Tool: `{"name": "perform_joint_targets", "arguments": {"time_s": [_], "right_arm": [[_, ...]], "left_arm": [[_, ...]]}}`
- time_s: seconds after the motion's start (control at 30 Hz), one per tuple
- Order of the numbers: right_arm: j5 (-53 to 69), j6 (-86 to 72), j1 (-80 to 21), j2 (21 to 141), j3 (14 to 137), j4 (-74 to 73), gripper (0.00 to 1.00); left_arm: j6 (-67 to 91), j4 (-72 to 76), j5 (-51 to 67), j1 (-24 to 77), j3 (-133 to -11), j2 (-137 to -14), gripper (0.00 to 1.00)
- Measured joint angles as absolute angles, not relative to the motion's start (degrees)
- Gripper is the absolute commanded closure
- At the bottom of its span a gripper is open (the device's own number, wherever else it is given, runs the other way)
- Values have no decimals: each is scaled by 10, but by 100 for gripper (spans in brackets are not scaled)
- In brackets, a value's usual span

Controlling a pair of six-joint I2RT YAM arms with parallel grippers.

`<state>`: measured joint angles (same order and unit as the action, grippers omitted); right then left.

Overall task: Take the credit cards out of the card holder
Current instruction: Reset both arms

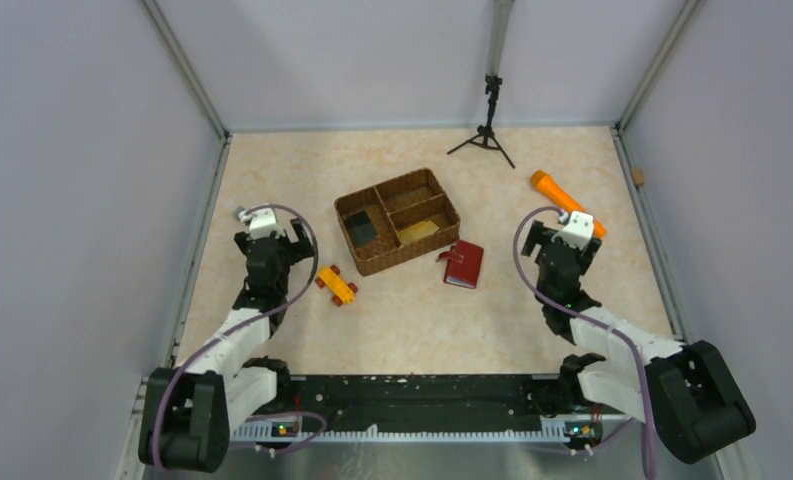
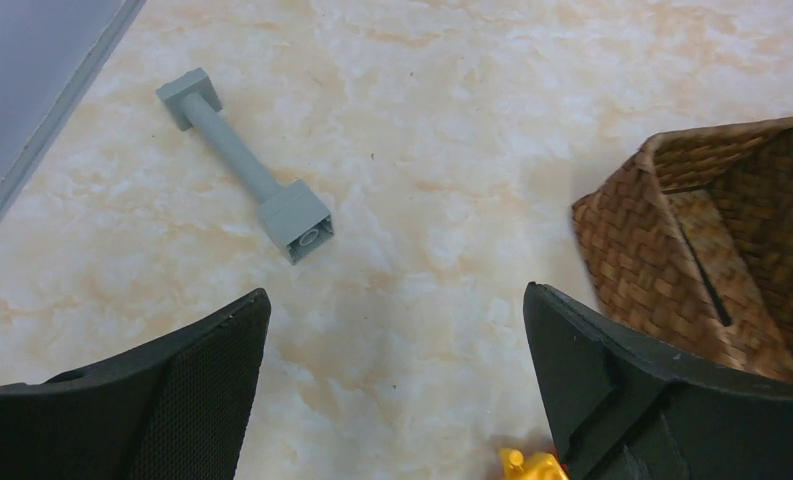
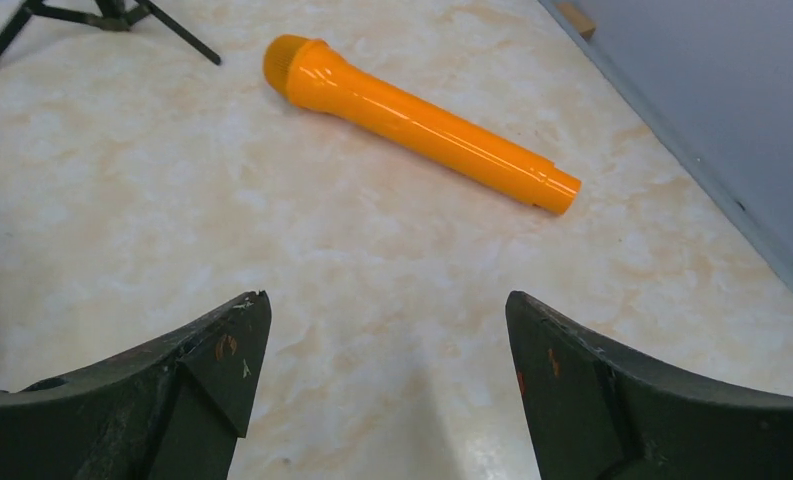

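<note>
At the near right corner of the woven wicker basket [image 1: 412, 250], just beside it, lies the card holder [image 1: 463, 264], a closed, dark red, leather-like wallet. Inside the basket, the flat black card [image 1: 362, 230] sits in the left compartment and the tan-gold card [image 1: 419, 231] in the near right one; any print is too small to read. Left of the basket the left gripper [image 2: 397, 330] stands spread wide and empty; right of the basket the right gripper [image 3: 387, 320] does likewise.

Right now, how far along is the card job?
Looks done: the black card and the tan-gold card lie in separate compartments of the wicker basket, the red card holder beside it. Nothing in hand: left gripper and right gripper have jaws open, empty. Nothing visibly left; the holder's inside is hidden.
</note>
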<state>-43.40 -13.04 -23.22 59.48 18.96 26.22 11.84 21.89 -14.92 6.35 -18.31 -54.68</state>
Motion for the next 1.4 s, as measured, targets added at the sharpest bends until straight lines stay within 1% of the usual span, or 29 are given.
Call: {"name": "perform_joint_targets", "arguments": {"time_s": [0.1, 0.17, 0.33, 0.5, 0.57, 0.77, 0.87, 0.93, 0.97, 1.0, 1.4], "right_arm": [[-403, -71, -201, 611, 116, 366, 11], [-382, -40, -176, 628, 92, 406, 11], [-356, 3, -139, 692, 86, 523, 11], [-338, 8, -111, 769, 86, 617, 12], [-319, 6, -94, 790, 85, 644, 10], [-260, 4, -82, 804, 86, 652, 10], [-238, 2, -72, 826, 87, 681, 16], [-239, -5, -68, 833, 87, 677, 16], [-239, -8, -65, 835, 87, 681, 7], [-240, -11, -65, 836, 87, 681, 4], [-240, -17, -65, 836, 87, 686, 2]], "left_arm": [[102, 270, -164, 62, -183, -604, 1], [88, 315, -167, 60, -183, -650, 1], [54, 386, -177, 56, -184, -742, 1], [27, 441, -178, 48, -183, -772, 1], [14, 497, -170, 41, -178, -792, 1], [8, 540, -148, 18, -178, -824, 1], [12, 563, -130, 9, -177, -839, 1], [13, 568, -124, 7, -176, -843, 1], [13, 570, -121, 7, -174, -843, 1], [13, 571, -118, 7, -173, -843, 1], [14, 569, -96, -8, -172, -843, 1]]}}
